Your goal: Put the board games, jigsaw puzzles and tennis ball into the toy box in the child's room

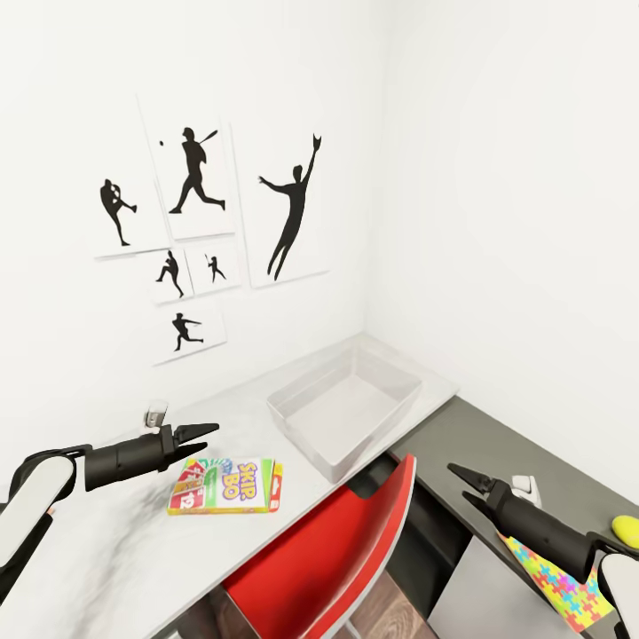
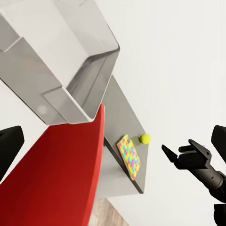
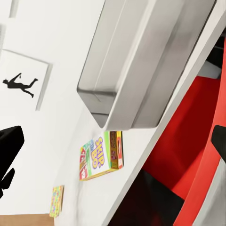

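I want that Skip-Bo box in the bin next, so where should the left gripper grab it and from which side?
The Skip-Bo box lies flat on the table, so probably come from above and pinch across its two long edges, near the middle. The left gripper hangs just over its far-left corner, and the toy box sits close by.

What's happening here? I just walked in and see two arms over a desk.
Both arms hover empty. The left gripper is above the Skip-Bo box on the white table; the toy box beside it holds nothing visible. The right gripper hangs over the darker desk, where a puzzle and tennis ball lie.
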Controlling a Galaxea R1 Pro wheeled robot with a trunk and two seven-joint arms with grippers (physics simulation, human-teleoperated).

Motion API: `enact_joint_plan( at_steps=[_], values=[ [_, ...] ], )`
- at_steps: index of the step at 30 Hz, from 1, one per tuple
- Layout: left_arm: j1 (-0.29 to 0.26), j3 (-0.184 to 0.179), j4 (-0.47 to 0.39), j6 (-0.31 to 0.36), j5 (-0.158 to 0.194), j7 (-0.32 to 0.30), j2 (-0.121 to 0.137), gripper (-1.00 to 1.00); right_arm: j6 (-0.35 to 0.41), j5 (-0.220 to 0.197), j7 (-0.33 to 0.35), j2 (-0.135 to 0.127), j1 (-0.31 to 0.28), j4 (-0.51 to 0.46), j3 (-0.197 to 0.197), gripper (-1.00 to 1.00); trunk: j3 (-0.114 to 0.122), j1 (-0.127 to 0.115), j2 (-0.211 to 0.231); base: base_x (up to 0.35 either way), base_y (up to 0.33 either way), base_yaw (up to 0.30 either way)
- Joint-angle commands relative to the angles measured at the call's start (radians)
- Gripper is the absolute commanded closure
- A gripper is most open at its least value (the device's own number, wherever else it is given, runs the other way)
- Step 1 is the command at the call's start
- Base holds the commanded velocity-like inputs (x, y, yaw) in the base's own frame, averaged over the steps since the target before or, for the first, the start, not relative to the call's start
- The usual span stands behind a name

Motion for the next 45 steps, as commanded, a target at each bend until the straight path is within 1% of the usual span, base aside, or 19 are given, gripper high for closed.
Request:
enact_joint_plan(
  at_steps=[1, 20, 27, 32, 45],
  values=[
    [-0.001, -0.001, 0.0, 0.001, -0.007, -0.009, 0.0, -1.0, 0.004, 0.012, 0.01, 0.0, -0.001, 0.0, -0.002, -1.0, -0.001, 0.001, -0.002, 0.0, 0.0, 0.0],
    [0.0, -0.002, 0.001, -0.001, -0.009, -0.008, 0.0, -1.0, 0.004, 0.016, 0.01, -0.001, -0.001, 0.007, -0.002, -1.0, 0.03, 0.001, -0.002, 0.0, 0.0, 0.0],
    [0.0, -0.001, 0.001, -0.001, -0.009, -0.007, 0.0, -1.0, 0.004, 0.015, 0.009, -0.001, -0.001, 0.007, -0.002, -1.0, 0.034, 0.001, -0.002, -0.041, 0.002, -0.014],
    [0.0, -0.001, 0.001, 0.0, -0.009, -0.007, 0.0, -1.0, 0.004, 0.015, 0.01, -0.001, -0.001, 0.007, -0.002, -1.0, 0.034, 0.001, -0.002, -0.185, 0.061, -0.176],
    [0.0, 0.0, 0.001, 0.001, -0.007, -0.008, 0.001, -1.0, 0.004, 0.014, 0.01, -0.001, -0.001, 0.007, -0.002, -1.0, 0.034, 0.001, -0.002, -0.263, 0.11, -0.266]
  ],
)
